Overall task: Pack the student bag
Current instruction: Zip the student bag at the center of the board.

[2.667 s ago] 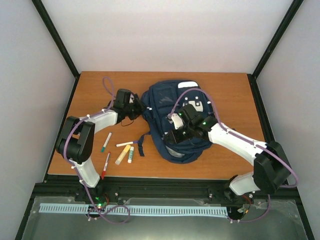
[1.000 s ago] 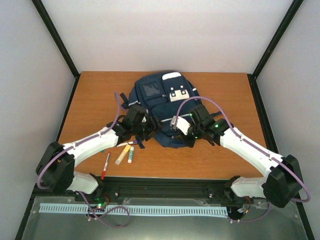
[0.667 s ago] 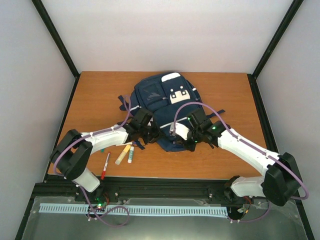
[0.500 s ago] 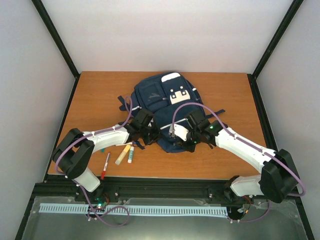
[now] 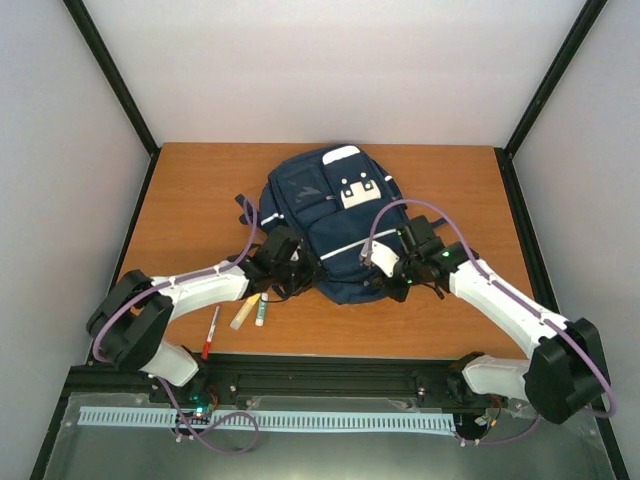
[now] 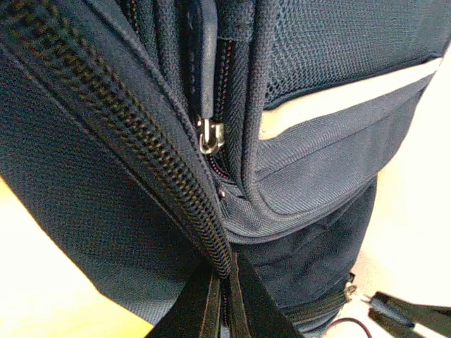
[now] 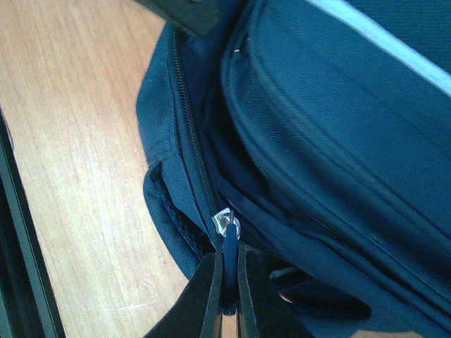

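Top external: student bag flat on table; left gripper clamped on zipper seam, bag's 7 o'clock; right gripper pinching, apparently, zipper pull, 5 o'clock.

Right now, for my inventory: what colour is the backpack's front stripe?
White stripe on the navy student bag; left wrist view shows it best.

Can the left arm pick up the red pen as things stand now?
Probably not yet: the left fingers are shut on the student bag's zipper seam. The red pen itself lies uncovered close beside the left arm.
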Robot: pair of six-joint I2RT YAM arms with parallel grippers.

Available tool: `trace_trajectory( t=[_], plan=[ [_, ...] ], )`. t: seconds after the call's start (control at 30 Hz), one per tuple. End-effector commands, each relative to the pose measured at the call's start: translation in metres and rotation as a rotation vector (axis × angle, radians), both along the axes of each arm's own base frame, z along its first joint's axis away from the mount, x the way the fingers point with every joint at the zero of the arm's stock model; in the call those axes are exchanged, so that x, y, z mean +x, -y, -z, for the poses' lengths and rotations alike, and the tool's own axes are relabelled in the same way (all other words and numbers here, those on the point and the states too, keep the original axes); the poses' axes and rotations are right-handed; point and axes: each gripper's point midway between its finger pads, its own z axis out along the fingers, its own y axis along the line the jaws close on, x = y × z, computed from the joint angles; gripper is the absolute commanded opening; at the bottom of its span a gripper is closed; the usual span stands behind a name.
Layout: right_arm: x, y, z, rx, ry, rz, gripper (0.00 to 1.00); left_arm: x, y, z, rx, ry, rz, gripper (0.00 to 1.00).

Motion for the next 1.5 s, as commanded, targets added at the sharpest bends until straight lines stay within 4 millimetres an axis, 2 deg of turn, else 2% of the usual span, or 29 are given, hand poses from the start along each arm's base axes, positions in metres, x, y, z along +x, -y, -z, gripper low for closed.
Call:
trace_trajectory(
  t=[0.0,0.1,0.37,0.47,0.6,0.77,0.93,1.1,1.47],
  plan=[
    [-0.007,0.032,-0.004,-0.024,-0.022,0.076,0.03,0.003,-0.017,-0.005,0.044,0.068,-0.034,0.01],
    [-0.007,0.036,-0.009,-0.017,0.015,0.091,0.03,0.003,-0.020,-0.010,0.042,0.088,-0.039,0.01],
    [-0.005,0.070,0.014,-0.153,0.108,0.111,0.03,0.004,-0.032,-0.028,0.067,0.148,-0.059,0.01],
    [-0.008,0.073,0.015,-0.161,0.144,0.089,0.03,0.004,-0.032,-0.031,0.066,0.161,-0.057,0.01],
    [-0.001,0.082,0.019,-0.195,0.209,0.113,0.03,0.005,-0.031,-0.033,0.066,0.175,-0.041,0.01],
    [0.016,0.100,0.031,-0.260,0.283,0.175,0.03,0.002,-0.030,-0.047,0.074,0.226,0.021,0.01],
    [0.033,0.107,0.041,-0.247,0.232,0.235,0.03,-0.004,-0.034,-0.057,0.071,0.256,0.046,0.01],
    [0.060,0.125,0.042,-0.214,0.224,0.325,0.03,-0.010,-0.037,-0.054,0.080,0.255,0.064,0.01],
    [0.123,0.164,0.054,-0.060,0.080,0.492,0.03,-0.014,-0.049,-0.042,0.109,0.240,0.066,0.01]
  ],
)
